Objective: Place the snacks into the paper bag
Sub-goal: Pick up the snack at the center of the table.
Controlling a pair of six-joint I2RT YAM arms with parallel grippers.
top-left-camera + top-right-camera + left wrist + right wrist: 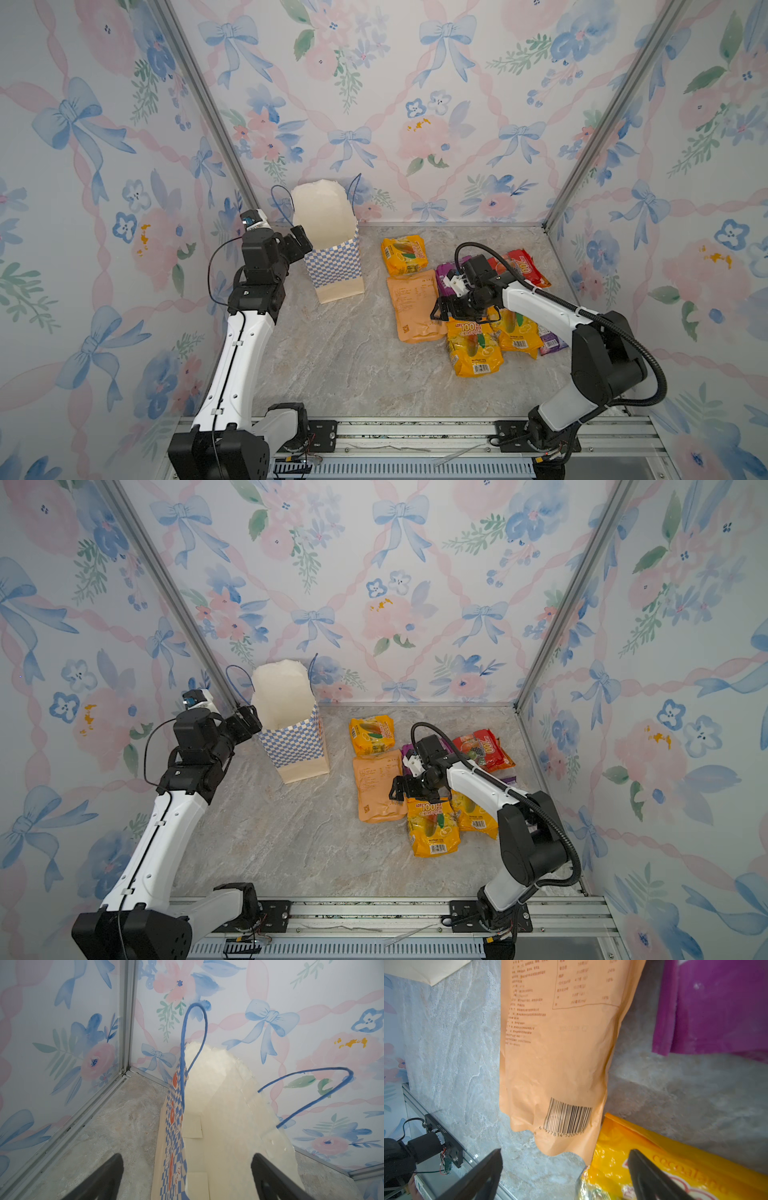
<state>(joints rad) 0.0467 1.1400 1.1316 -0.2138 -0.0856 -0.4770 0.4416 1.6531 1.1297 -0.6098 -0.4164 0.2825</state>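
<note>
At the picking step, we hover our right end effector, wide open and empty, just above the orange pouch, our left end effector open at the rim of the paper bag; next we'd lower and pinch.

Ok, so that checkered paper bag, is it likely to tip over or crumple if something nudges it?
It probably tips easily: the paper bag stands tall on a small base, and nothing shows inside it to weigh it down. Its rim looks wavy and crinkled in the left wrist view, so the walls would likely buckle under a push.
</note>
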